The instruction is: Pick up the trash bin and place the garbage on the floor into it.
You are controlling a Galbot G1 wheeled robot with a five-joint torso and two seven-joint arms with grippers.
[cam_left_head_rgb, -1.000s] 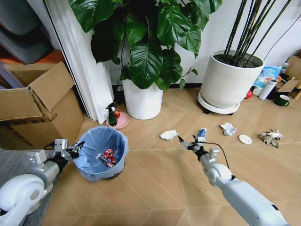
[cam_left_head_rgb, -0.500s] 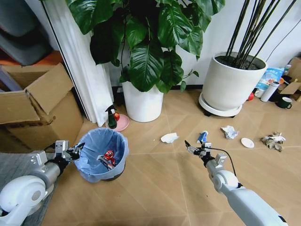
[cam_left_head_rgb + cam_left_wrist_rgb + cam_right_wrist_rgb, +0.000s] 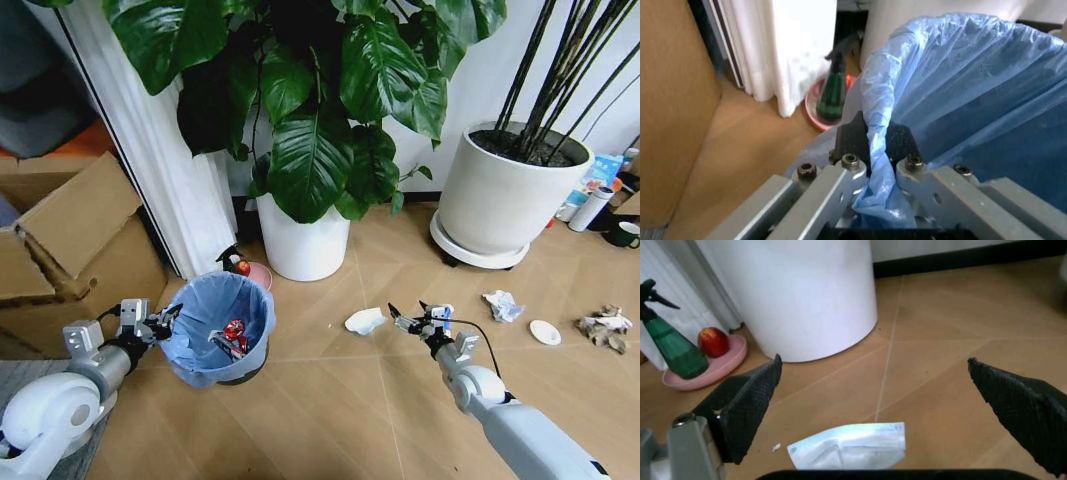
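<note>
1. Gripping the trash bin (image 3: 218, 330) by its rim: my left gripper (image 3: 158, 322) is clenched on the near-left edge, and in the left wrist view the light blue liner (image 3: 960, 90) is folded between the closed pads (image 3: 853, 142).
2. Bin sits on the wood floor (image 3: 320, 420), in front of the white curtain (image 3: 165, 170). Red can (image 3: 232, 330) already lies inside it.
3. My right gripper (image 3: 415, 316) hangs low over the floor, right of the bin, fingers spread wide and holding nothing.
4. White crumpled piece (image 3: 364, 320) lies just left of the right gripper, apart from it. In the right wrist view it shows between the two spread fingertips (image 3: 750, 400), close below, not touched (image 3: 850, 445).
5. Blue-white packet (image 3: 440, 312) sits right at the far side of the right gripper; contact unclear.
6. Farther right, well apart: paper ball (image 3: 503, 305), white disc (image 3: 545, 332), grey-brown wad (image 3: 606, 328).
7. Green spray bottle (image 3: 670, 347) on a pink dish (image 3: 710, 365) stands behind the bin, beside the white plant pot (image 3: 302, 238).
</note>
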